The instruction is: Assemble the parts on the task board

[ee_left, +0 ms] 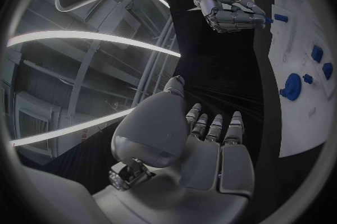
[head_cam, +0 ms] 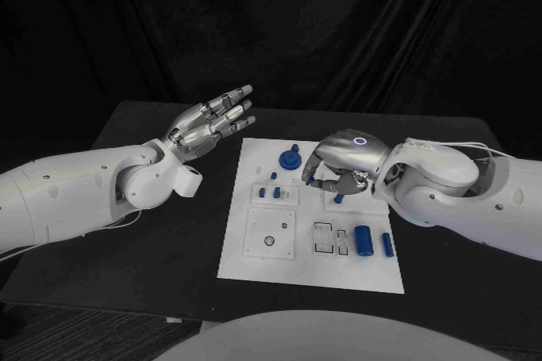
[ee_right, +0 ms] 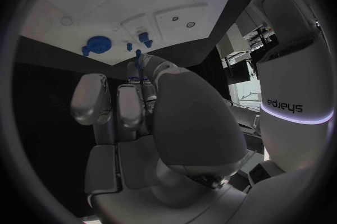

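The white task board (head_cam: 322,271) lies in the middle of the black table, also seen as the board (ee_left: 298,123) and the board (ee_right: 77,8). My right hand (head_cam: 341,161) hovers over its far part, fingers curled, and pinches a small blue peg (ee_right: 138,57), seen as the peg (ee_left: 269,20) at its fingertips. A round blue knob (head_cam: 291,157) stands just left of that hand. Two short blue pegs (head_cam: 269,193) stand in the board, and a blue cylinder (head_cam: 363,240) lies nearer me. My left hand (head_cam: 214,120) is raised left of the board, fingers straight and apart, holding nothing.
A smaller blue cylinder (head_cam: 388,244) lies at the board's right edge beside rectangular slots (head_cam: 324,237). A square plate with a hole (head_cam: 270,234) sits on the board's left half. Bare black table (head_cam: 169,251) surrounds the board.
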`<act>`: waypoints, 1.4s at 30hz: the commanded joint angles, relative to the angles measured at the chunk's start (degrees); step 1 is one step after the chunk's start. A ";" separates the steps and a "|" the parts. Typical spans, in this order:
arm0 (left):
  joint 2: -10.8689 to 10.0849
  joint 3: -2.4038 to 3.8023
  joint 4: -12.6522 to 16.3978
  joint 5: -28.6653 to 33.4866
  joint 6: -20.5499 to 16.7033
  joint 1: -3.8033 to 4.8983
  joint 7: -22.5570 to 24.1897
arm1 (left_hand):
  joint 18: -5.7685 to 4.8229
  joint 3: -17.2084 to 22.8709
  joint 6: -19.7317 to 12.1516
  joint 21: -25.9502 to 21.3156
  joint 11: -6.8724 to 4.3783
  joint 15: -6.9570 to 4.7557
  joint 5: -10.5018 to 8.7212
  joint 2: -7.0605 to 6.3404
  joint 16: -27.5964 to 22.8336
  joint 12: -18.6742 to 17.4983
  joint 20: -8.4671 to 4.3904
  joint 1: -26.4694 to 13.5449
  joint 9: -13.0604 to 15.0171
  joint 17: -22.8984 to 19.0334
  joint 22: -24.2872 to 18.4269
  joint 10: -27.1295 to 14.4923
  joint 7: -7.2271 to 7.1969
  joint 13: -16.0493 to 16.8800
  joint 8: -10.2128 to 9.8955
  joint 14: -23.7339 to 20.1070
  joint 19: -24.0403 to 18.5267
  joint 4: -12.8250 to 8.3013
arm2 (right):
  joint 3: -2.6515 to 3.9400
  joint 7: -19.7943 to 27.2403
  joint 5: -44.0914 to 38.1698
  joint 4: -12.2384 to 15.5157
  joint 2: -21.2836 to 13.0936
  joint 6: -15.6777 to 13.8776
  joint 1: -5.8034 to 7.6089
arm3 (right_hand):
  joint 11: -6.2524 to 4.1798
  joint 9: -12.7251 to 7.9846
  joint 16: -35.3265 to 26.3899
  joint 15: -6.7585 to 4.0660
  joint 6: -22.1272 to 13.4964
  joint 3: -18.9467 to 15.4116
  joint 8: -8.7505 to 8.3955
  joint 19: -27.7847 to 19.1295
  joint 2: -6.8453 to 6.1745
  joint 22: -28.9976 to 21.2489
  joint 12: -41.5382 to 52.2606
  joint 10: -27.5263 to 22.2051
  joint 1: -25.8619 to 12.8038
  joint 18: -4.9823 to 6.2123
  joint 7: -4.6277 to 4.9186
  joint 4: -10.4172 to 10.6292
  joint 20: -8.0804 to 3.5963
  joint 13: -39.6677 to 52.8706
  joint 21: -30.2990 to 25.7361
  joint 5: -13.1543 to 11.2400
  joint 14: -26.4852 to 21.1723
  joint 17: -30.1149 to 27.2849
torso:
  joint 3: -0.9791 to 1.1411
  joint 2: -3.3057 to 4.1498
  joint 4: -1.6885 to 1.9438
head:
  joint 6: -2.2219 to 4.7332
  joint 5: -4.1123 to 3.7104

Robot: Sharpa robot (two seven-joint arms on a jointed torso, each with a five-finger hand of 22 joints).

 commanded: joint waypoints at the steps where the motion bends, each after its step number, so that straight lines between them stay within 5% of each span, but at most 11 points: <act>1: 0.19 0.05 0.14 0.10 0.86 -0.13 0.20 | 0.58 0.10 -0.20 0.29 -0.02 0.29 0.26 0.29 -0.21 -0.19 0.21 0.40 -0.02 -0.09 -0.04 -0.11 0.07 0.00 0.09 -0.03 -0.01 -0.23 | 0.04 -0.63 -0.42 -0.11 1.03 2.94 -0.75 | -1.31 -0.05 0.33 -0.49 0.16 0.32 -0.10 0.26 0.24 8.39 -0.04 1.77 -0.58 0.57 0.07 -0.12 -0.12 0.07 0.24 0.14 0.98 -0.04 | 0.08 -0.03 -0.03 | 0.01 -0.21; 12: 0.51 0.05 0.19 0.10 0.90 -0.20 -0.22 | 0.54 0.45 -0.21 0.14 0.10 0.44 0.65 0.84 -0.21 -0.20 0.28 0.81 -0.01 -0.09 -0.50 -0.13 0.20 0.00 0.16 -0.03 -0.22 -0.58 | 0.04 0.05 -0.42 -2.22 5.10 5.93 -3.59 | -1.39 -0.15 0.18 -0.52 -0.03 0.32 -0.30 0.23 0.20 8.33 0.13 2.23 -0.92 0.61 0.08 -0.28 -0.15 0.19 0.02 0.26 0.97 -0.25 | 0.01 -0.06 0.06 | 0.01 -0.19; 42: 0.89 0.05 0.09 0.10 0.75 -0.40 -1.33 | 0.49 0.68 -0.31 0.00 0.33 -0.08 0.86 1.37 -0.21 -0.23 0.15 1.04 -0.02 -0.09 -0.79 -0.22 0.33 -0.04 0.24 -0.03 -0.43 -0.94 | 0.04 -0.44 -0.42 -5.94 9.24 8.16 -6.05 | -1.47 -0.32 -0.16 -0.63 -0.29 0.33 -0.65 0.06 0.27 8.18 0.21 2.51 -1.21 0.71 0.06 -0.92 -0.26 0.38 -0.57 0.83 0.86 -0.70 | 0.06 0.05 0.00 | 0.01 -0.02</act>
